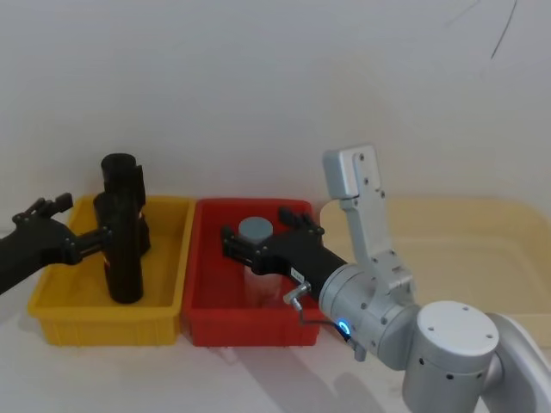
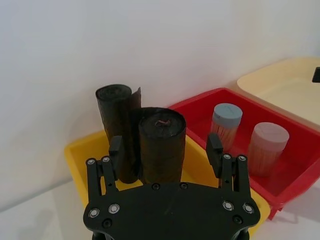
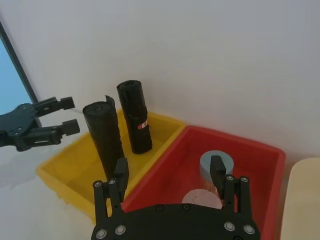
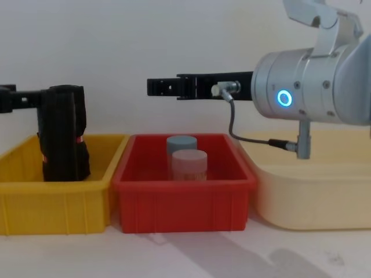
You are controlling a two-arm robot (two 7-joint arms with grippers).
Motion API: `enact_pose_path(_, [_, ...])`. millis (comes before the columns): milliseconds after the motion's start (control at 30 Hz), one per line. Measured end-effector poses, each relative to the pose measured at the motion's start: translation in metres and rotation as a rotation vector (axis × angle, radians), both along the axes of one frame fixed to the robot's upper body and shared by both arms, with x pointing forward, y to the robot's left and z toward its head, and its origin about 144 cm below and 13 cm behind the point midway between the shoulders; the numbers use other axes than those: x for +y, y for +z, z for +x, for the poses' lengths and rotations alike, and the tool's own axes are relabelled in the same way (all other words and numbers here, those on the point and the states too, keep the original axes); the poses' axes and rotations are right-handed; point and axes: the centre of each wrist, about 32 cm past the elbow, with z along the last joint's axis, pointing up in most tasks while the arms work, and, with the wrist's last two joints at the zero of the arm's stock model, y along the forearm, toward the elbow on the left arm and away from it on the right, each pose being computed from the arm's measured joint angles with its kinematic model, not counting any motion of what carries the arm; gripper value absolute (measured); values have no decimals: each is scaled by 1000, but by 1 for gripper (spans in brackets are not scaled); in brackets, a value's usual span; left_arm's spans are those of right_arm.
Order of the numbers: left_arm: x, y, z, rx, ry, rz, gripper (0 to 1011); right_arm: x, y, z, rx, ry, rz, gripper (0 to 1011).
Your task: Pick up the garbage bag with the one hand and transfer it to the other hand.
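Standing by the table: the cream plastic tub (image 4: 313,191) sits at the robot's right, unused.
Red plastic bin (image 4: 184,200): in the middle, holding a blue-lidded jar (image 4: 181,143) and a pink-lidded jar (image 4: 189,162).
Yellow plastic bin (image 1: 110,314): at the robot's left, holding both rolls upright.
Right gripper (image 4: 152,87): black, on the silver-grey arm with the blue ring light, it hangs above the red bin, fingers spread and aimed toward the yellow bin, placed, I'd judge, to receive.
Left gripper (image 2: 165,145): jaws spread short of the roll, not visibly pressing it; likely lined up for the pick.
Garbage bag (image 1: 123,249): matt black roll with a red-and-white label at its edge, standing in the yellow bin ahead of those fingers.
Other black roll (image 3: 135,117): just behind it, red-and-white label showing.
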Motion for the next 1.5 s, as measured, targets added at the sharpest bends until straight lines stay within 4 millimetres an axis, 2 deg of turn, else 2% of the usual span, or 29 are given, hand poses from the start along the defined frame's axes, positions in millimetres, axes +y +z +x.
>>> enact_pose_path(467, [-7,-11,27,31,8,-8,1000,-6,-10,13,41,-6,-13,1001])
enact_pose_path(867, [-16,-12,50,32,-26,-30,1000,-9,-18,24,68,4,-38,1001])
enact_pose_path(1500, [-19,-12,62,47,-69,-35,1000,-11,-35,43,95,16,-109,1001])
